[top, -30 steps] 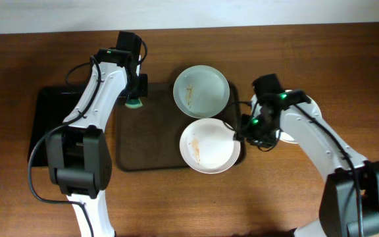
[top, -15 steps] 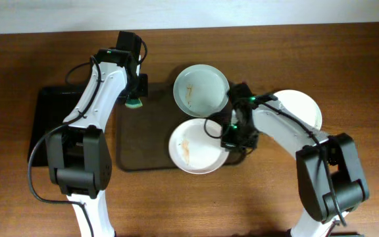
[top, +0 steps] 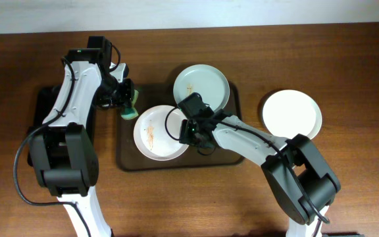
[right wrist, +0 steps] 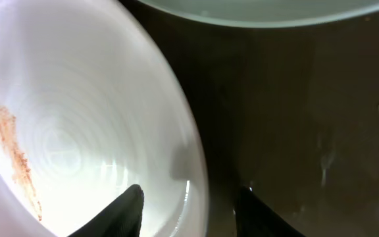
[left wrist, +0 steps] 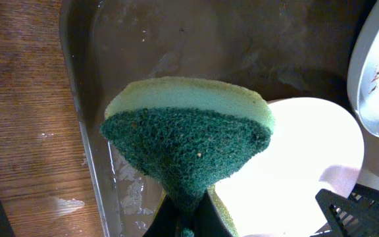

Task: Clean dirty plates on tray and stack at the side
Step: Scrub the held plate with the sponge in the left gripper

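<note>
Now finds the smeared white plate (top: 160, 138) in the left half of the tray (top: 130, 159), no more at the tray's near right corner as one second ago. Owes this to the right gripper (top: 186, 130), stretched across the tray from its right side, jaws standing one inside and one outside the plate's right rim; cannot tell if pressing on the rim or only hooking it. Finds also the left gripper (top: 125, 102), clenched on the green sponge (left wrist: 186, 138), shifted a little from the tray's far left corner, sponge now over the tray's left rim and just beside the plate. Means, probably, a plate brought within reach of the sponge; wiping not yet begun. Looks round, shallow, glossy white, with faint rings and a thin orange-brown streak (right wrist: 12, 155) left of centre. Leaves the pale green plate (top: 201, 89), also smeared, at the tray's far edge, and a clean white plate (top: 291, 113) outside the tray, to its right and apart from it.
</note>
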`<state>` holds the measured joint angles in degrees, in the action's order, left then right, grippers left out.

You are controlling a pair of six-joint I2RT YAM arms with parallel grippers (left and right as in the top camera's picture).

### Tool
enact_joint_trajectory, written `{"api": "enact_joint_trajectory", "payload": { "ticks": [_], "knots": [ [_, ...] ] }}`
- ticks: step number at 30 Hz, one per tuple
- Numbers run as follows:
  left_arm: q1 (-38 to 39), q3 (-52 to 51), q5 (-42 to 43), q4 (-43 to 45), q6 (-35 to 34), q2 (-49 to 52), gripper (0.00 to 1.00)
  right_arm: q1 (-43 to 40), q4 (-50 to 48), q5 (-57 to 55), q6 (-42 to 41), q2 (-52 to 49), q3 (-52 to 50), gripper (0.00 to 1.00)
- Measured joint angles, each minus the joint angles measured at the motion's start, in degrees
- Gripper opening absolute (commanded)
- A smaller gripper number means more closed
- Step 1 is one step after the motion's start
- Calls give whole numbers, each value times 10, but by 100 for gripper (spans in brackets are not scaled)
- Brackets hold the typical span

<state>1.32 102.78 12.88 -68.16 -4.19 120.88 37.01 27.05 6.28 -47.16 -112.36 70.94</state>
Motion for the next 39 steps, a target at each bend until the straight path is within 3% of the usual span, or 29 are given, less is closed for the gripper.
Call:
{"api": "enact_joint_trajectory", "payload": {
  "ticks": [1,2,6,7,15,17,21,23,28,33,35,39],
  "knots": [
    [0,0,0,0,1,0,1,-3,12,6,20,0,8,42],
    [0,0,0,0,1,0,1,-13,16,9,39,0,23,31],
    [2,0,-14,2,1,0,1,-37,-1,22,70,-26,31,15],
    [4,0,-16,2,1,0,1,-37,-16,41,74,-38,34,5],
    [42,1,-28,-60,16,0,1,-37,-20,70,73,-43,35,4],
    [71,-21,-58,-29,16,0,1,-37,-20,71,73,-43,35,4],
    [101,-161,-107,130,16,1,1,-37,-21,74,73,-45,35,4],
    [104,-184,-110,147,16,-13,1,-37,-21,75,73,-45,35,4],
    [133,-201,-117,93,17,-23,1,-37,-18,76,83,-45,35,4],
    [155,-208,-41,83,77,-23,1,-37,-18,76,84,-45,35,4],
    [153,-211,-44,100,58,-23,1,-37,-19,76,83,-45,35,4],
    [160,-211,-200,154,-94,-27,1,-37,-27,80,76,-47,35,4]
  ]
}}
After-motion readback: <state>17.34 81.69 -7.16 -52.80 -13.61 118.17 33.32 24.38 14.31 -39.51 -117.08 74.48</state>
